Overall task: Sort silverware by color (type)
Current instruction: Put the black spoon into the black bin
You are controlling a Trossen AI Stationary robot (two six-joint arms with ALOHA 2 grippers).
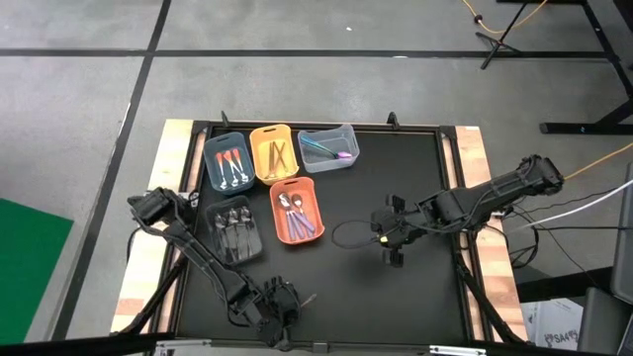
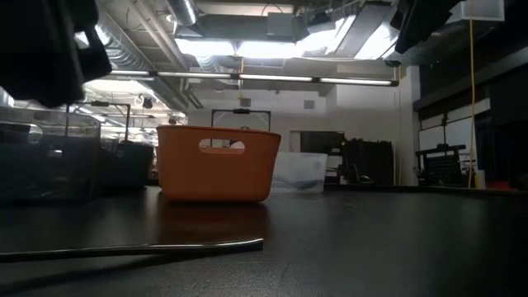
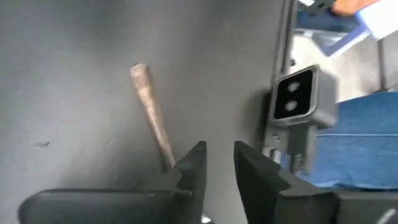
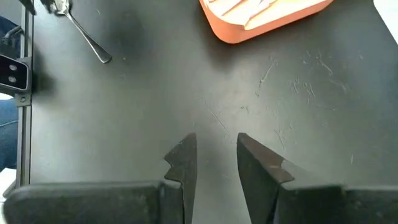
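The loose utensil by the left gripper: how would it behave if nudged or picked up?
The utensil lies flat on the table, so it would probably slide, not roll. Its thin, straight handle looks rigid and likely light. Such a low profile may make it slip from the left gripper.

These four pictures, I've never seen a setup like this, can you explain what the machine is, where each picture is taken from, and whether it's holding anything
It is a robot with two dark arms at a black table. One picture looks straight down, one looks level across the tabletop, and two come from cameras on the wrists. Five small bins hold sorted spoons and forks. The left gripper is near the front edge, beside one loose utensil that lies on the table. The right gripper hovers open over bare table, holding nothing.
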